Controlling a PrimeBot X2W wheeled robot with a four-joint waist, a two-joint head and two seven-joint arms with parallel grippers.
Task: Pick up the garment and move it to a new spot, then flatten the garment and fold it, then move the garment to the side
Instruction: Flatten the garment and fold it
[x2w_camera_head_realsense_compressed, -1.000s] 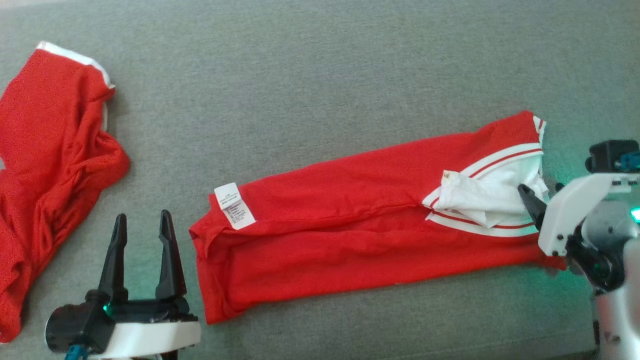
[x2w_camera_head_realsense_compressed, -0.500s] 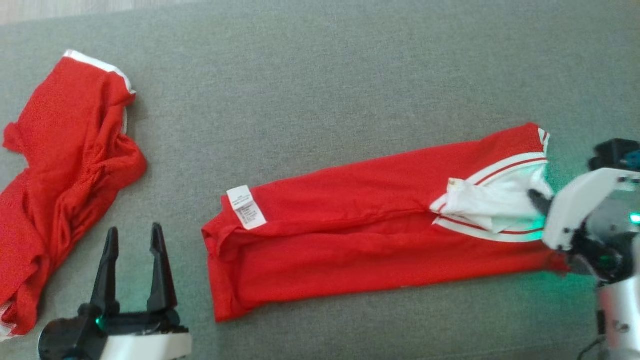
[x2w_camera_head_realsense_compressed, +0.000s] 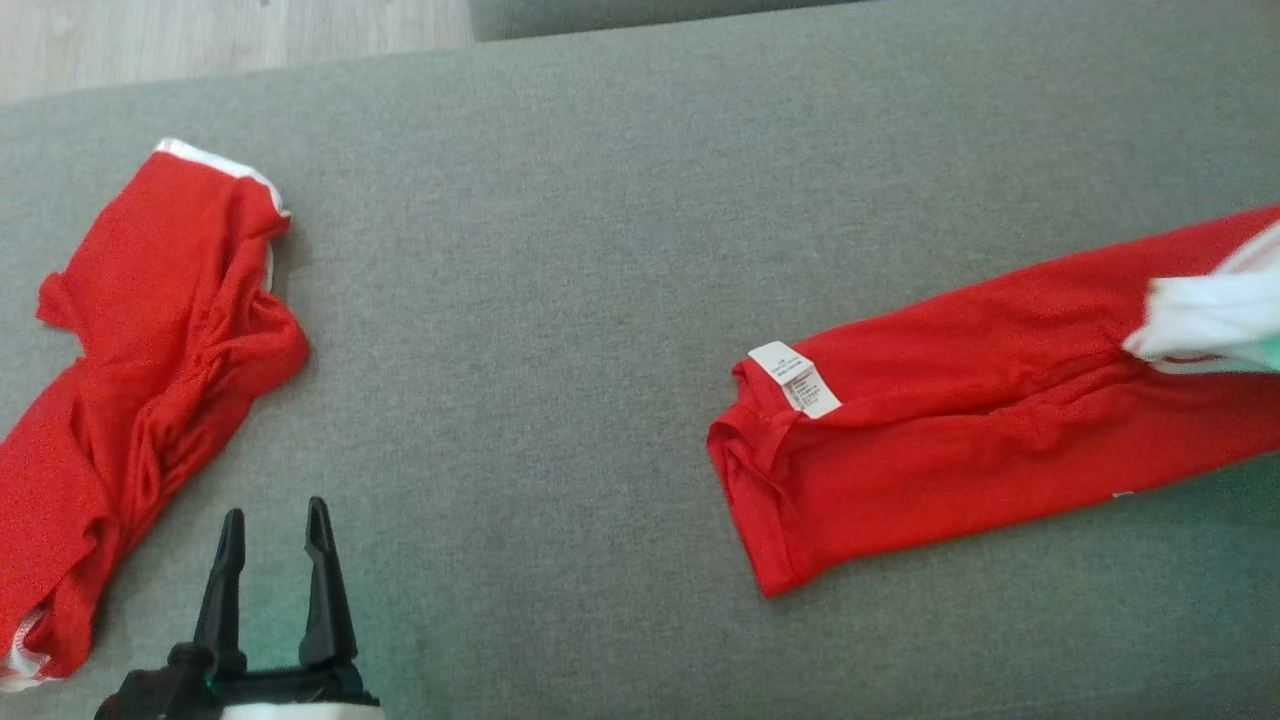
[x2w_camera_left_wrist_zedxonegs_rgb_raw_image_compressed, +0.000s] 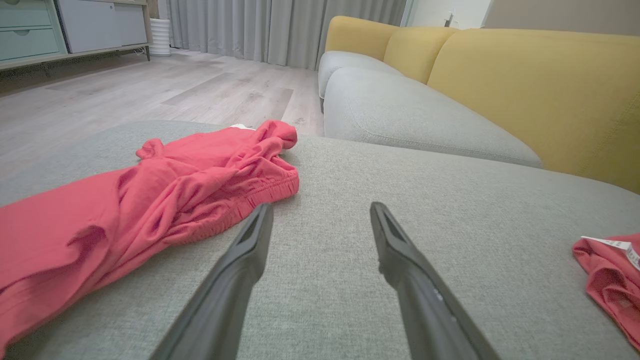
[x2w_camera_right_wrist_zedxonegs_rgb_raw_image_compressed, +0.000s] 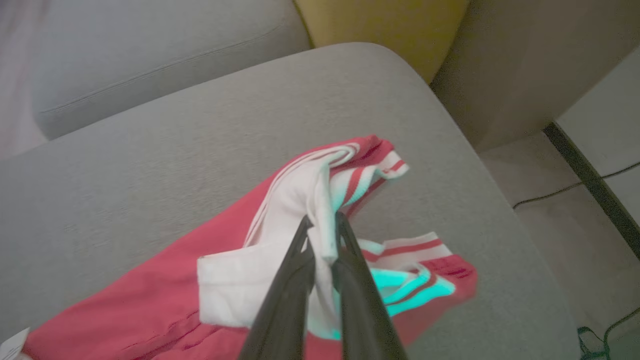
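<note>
While the garment lies right, crumpled red cloth sits left.

The left gripper rests low with its fingers spread wide, while the right gripper pinches the garment.

I count two red cloth garments: one long folded red garment with white striped trim and one crumpled red garment. One white sewn-in label. My grippers are two, left gripper and right gripper, with two dark fingers each, four altogether. Three yellow back cushions.
</note>
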